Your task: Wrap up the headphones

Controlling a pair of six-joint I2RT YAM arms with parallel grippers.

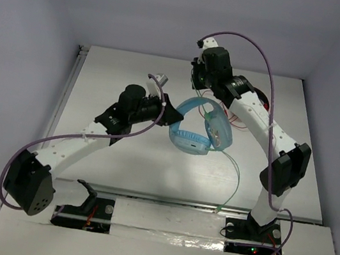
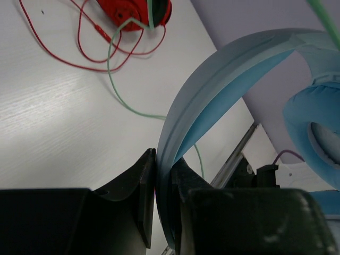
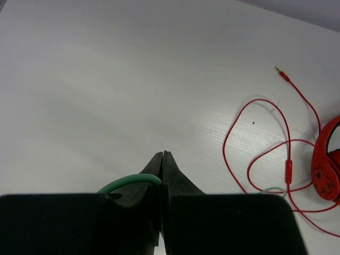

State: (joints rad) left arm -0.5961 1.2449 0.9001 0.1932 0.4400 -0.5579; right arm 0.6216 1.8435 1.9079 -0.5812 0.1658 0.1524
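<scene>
The light blue headphones (image 1: 192, 131) hang above the table's middle, earcups down. My left gripper (image 1: 165, 111) is shut on the blue headband (image 2: 223, 79), which runs between its jaws in the left wrist view (image 2: 163, 178); one earcup (image 2: 313, 133) shows at the right. My right gripper (image 1: 202, 90) is behind the headphones, shut on the pale green cable (image 3: 130, 181), which loops out to the left of its jaws (image 3: 162, 170). The rest of the cable (image 1: 234, 176) hangs in a long curve down to its plug near the table's front edge.
Red-and-black headphones (image 3: 326, 164) lie on the table at the back right, half hidden by the right arm in the top view (image 1: 262, 103). Their red cable (image 3: 249, 154) sprawls in loops beside them. A metal rail (image 1: 65, 95) runs along the table's left edge.
</scene>
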